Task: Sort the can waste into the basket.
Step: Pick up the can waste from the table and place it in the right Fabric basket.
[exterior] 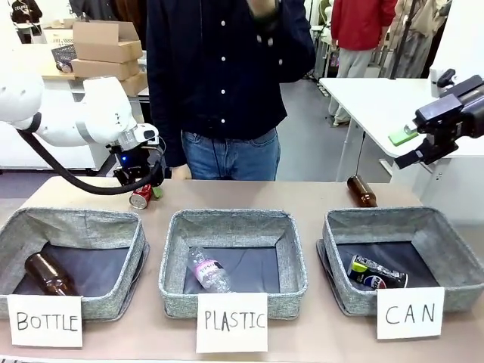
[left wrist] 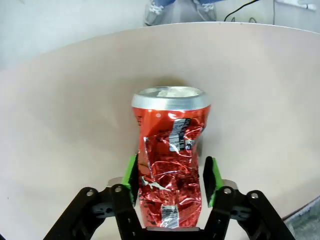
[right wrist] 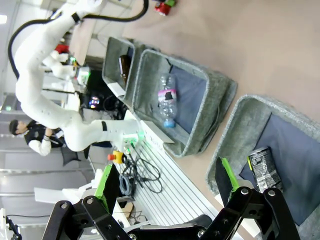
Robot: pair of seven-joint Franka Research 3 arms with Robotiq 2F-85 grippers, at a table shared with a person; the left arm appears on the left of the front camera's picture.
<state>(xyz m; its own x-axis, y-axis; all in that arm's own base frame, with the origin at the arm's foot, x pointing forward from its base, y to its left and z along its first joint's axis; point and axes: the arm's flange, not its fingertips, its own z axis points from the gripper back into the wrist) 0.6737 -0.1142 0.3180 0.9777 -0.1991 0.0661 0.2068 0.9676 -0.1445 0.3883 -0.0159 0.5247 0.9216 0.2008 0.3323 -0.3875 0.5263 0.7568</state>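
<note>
At about ten o'clock on the worktop (exterior: 302, 193), near its far edge, my left hand (exterior: 147, 189) is closing on the red can (exterior: 141, 197). In the left wrist view the green pads (left wrist: 131, 172) stand either side of the crumpled flanks low on the body, with the silver rim pointing away from the camera. I read that low, side-on grip as chosen because the dented middle gives the pads something flat to bite. I cannot tell whether the can rests on the worktop or hangs just above it. The person (exterior: 227, 76) stands behind it at twelve o'clock. Nearer me, the BOTTLE bin (exterior: 15, 227) at eight o'clock holds a brown bottle (exterior: 49, 274), and the PLASTIC bin (exterior: 227, 219) at six o'clock holds a clear bottle (exterior: 208, 271), so each class has its own home. A second brown bottle (exterior: 361, 190) lies on its side at one o'clock, not my concern here. The CAN basket (exterior: 378, 218) sits at four o'clock with its card (exterior: 410, 311) leaning on the front, and the black can (exterior: 376, 274) already lies inside on the dark lining. My right hand (exterior: 408, 147) hovers high at two o'clock of that basket, fingers apart and empty, looking down into it. By my judgement, the red can needs a long carry from ten o'clock across to four.
</note>
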